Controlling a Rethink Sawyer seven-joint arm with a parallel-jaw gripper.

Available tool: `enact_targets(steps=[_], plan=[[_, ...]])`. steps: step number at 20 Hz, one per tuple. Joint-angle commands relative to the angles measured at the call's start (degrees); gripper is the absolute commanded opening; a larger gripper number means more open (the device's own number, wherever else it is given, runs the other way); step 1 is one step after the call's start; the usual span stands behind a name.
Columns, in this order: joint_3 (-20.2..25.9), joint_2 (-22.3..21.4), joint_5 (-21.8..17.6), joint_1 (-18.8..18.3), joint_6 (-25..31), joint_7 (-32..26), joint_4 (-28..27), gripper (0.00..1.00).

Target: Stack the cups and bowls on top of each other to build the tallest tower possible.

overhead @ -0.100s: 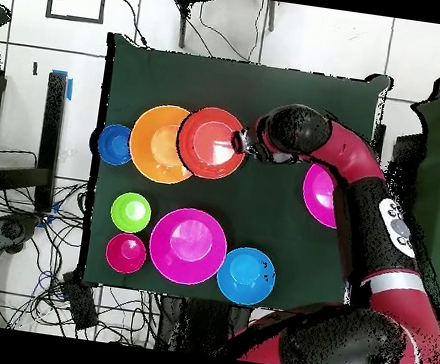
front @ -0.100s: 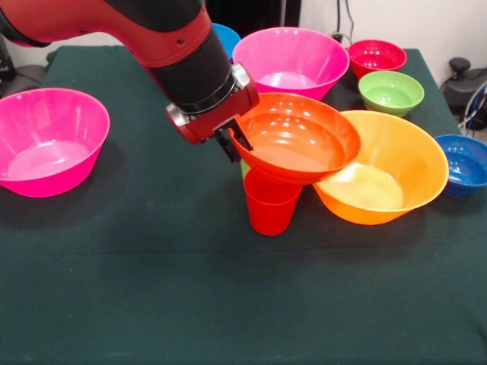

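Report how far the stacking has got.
Done: nothing looks stacked yet. In hand: the gripper holds the glossy red-orange plastic bowl by its rim, above the red plastic cup and overlapping the big orange bowl. Left: both big pink bowls, plus the green, small magenta-red and dark blue bowls, sit apart.

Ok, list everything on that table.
big pink bowls: two, front view's left and far middle.
orange bowl: one, right of centre.
red cup: one, centre, upright.
green cup: one, sliver behind red cup.
red-orange bowl: one, tilted above the red cup.
light blue bowl: one, far edge, partly hidden.
magenta-red bowl, green bowl, dark blue bowl: one each, right side.
table: one, dark green.
arm: one, red and black; claw shut on red-orange bowl's rim.
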Motion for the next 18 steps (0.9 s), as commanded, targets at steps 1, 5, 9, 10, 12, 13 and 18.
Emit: enact_targets(steps=[1,5,9,10,12,13,18], plan=[[0.4,1.0,-2.0,-0.7,-3.2,-0.7,1.9,0.00],[1.2,1.1,-1.5,-1.0,-4.1,-0.4,3.0,0.00],[2.0,1.2,-1.1,-1.4,-4.8,-0.1,4.0,0.00],[2.2,1.3,-1.0,-1.3,-5.0,0.1,4.1,0.00],[2.7,1.3,-0.5,-1.4,-5.1,0.4,4.5,0.00],[3.0,1.4,-0.3,-1.4,-5.3,0.6,4.7,0.00],[4.2,1.6,0.9,-1.4,-6.3,1.6,5.3,0.00]])
